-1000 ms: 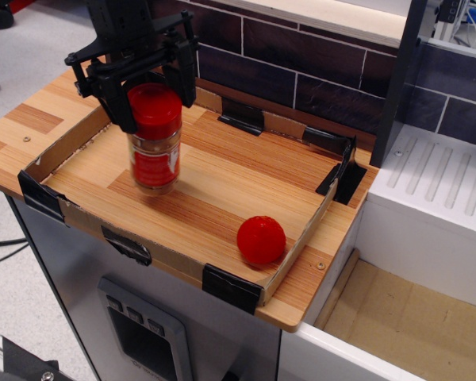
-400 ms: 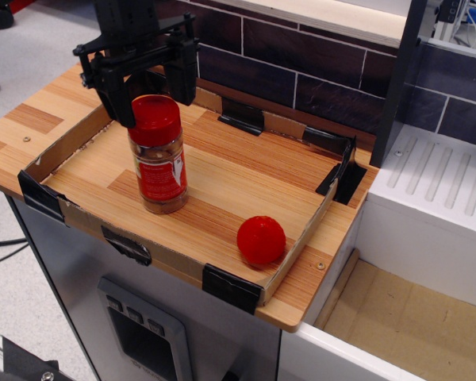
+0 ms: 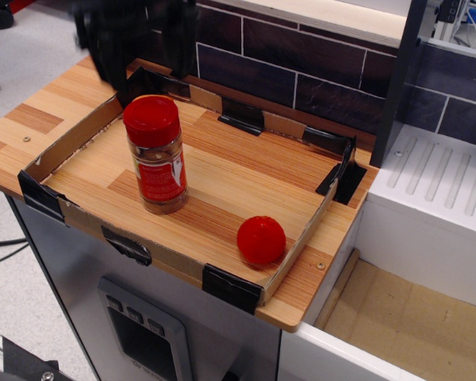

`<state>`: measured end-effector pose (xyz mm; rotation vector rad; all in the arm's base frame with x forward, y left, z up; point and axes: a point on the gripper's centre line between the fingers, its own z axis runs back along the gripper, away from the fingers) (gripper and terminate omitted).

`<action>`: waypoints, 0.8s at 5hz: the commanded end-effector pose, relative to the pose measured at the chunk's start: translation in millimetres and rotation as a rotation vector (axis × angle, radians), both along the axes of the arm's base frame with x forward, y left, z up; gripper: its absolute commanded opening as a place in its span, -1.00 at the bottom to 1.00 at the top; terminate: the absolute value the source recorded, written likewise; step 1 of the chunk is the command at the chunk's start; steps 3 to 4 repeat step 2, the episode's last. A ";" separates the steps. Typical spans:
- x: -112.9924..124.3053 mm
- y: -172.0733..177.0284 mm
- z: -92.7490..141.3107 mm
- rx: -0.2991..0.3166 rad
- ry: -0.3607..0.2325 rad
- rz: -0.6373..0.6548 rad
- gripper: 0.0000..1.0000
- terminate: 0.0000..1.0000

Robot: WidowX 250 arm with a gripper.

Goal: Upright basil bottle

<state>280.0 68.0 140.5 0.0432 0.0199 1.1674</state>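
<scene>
Wooden tray (image 3: 246, 171) at frame centre held the basil bottle (image 3: 156, 155) upright, unsupported; the gripper (image 3: 135, 40), blurred at upper left, had been lifted clear, opening indiscernible, nothing held.

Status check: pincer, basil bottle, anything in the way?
Pincer blurred above bottle, holding nothing. Basil bottle upright in tray. Red ball apart, nothing obstructing.

Basil bottle (image 3: 158, 155), red-capped, red-labelled, brownish contents, upright on the tray's left half, untouched.
</scene>
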 end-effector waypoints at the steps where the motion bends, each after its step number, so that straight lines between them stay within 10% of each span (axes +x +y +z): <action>1: 7.6 -8.9 37.5 0.071 -0.076 -0.043 1.00 -1.00; 2: 7.6 -8.9 37.5 0.071 -0.076 -0.043 1.00 1.00; 4: 7.6 -8.9 37.5 0.071 -0.076 -0.043 1.00 1.00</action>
